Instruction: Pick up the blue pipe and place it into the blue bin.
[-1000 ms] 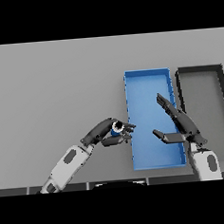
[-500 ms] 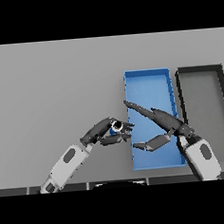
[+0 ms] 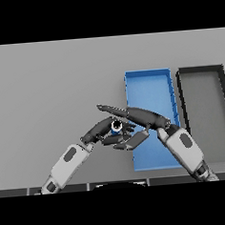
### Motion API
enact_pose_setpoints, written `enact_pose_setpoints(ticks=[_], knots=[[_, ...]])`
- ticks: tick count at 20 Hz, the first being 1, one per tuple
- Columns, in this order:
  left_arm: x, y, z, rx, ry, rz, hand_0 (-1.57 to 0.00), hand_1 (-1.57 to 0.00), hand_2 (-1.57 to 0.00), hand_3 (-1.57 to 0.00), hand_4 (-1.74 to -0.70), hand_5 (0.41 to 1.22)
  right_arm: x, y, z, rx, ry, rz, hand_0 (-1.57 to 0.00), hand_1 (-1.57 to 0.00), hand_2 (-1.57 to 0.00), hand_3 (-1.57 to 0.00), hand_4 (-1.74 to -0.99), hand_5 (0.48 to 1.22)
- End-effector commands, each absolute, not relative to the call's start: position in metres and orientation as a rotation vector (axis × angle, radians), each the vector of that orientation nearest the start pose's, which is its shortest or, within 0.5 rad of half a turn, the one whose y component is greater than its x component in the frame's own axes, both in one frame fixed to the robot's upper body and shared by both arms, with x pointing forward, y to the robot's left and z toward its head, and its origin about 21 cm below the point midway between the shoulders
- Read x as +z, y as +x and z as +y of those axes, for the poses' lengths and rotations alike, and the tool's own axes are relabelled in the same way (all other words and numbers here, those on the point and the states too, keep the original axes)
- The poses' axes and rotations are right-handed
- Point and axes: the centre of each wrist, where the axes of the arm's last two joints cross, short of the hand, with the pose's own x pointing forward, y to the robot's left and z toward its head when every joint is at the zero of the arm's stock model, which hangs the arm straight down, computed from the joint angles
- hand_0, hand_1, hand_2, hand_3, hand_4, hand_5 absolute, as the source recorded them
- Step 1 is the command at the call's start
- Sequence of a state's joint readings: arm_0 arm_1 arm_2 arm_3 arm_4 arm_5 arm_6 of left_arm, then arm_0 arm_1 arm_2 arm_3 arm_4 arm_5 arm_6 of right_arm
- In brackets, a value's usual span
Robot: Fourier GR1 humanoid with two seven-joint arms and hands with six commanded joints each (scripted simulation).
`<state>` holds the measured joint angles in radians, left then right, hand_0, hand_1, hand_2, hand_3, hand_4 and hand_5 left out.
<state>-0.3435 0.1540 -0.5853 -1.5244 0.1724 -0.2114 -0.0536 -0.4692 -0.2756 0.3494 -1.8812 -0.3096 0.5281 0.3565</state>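
Note:
A short blue pipe [image 3: 116, 128] shows end-on just left of the blue bin [image 3: 148, 90], above the grey table. My left hand [image 3: 100, 130] is curled round it from the left. My right hand [image 3: 146, 117] reaches across the bin's left wall, its straight fingers stretched over the pipe and its thumb lying below it. The right hand is open and partly hides the left fingertips. The visible part of the bin's floor holds nothing.
A black bin [image 3: 205, 112] stands right of the blue one, close beside it. Grey table [image 3: 50, 90] stretches to the left and behind both hands.
My right hand has swung left from above the blue bin until its fingers lie over the pipe. The left hand with the pipe has hardly moved.

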Motion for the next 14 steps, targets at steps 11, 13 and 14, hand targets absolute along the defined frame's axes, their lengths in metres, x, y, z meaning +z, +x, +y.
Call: enact_pose_setpoints(ticks=[11, 13, 14], knots=[[0.058, 0.274, 0.097, -0.934, -0.534, -1.653, -0.88, -0.83, -0.8, -0.67, -1.61, 1.221, 0.181, 0.301, -0.106, 1.279, 0.679, -1.607, -0.7, -0.71, -0.71, -0.56, -1.453, 0.551], [0.054, 0.272, 0.097, -0.891, -0.572, -1.68, -1.03, -1.01, -0.99, -0.62, -1.66, 1.192, 0.177, 0.296, -0.105, 1.266, 0.751, -1.579, -1.01, -1.02, -1.02, -0.83, -1.541, 0.604], [0.052, 0.27, 0.098, -0.853, -0.621, -1.682, -1.14, -1.12, -1.11, -0.57, -1.67, 1.198, 0.178, 0.295, -0.102, 1.25, 0.76, -1.57, -1.12, -1.13, -1.13, -0.98, -1.513, 0.65]])
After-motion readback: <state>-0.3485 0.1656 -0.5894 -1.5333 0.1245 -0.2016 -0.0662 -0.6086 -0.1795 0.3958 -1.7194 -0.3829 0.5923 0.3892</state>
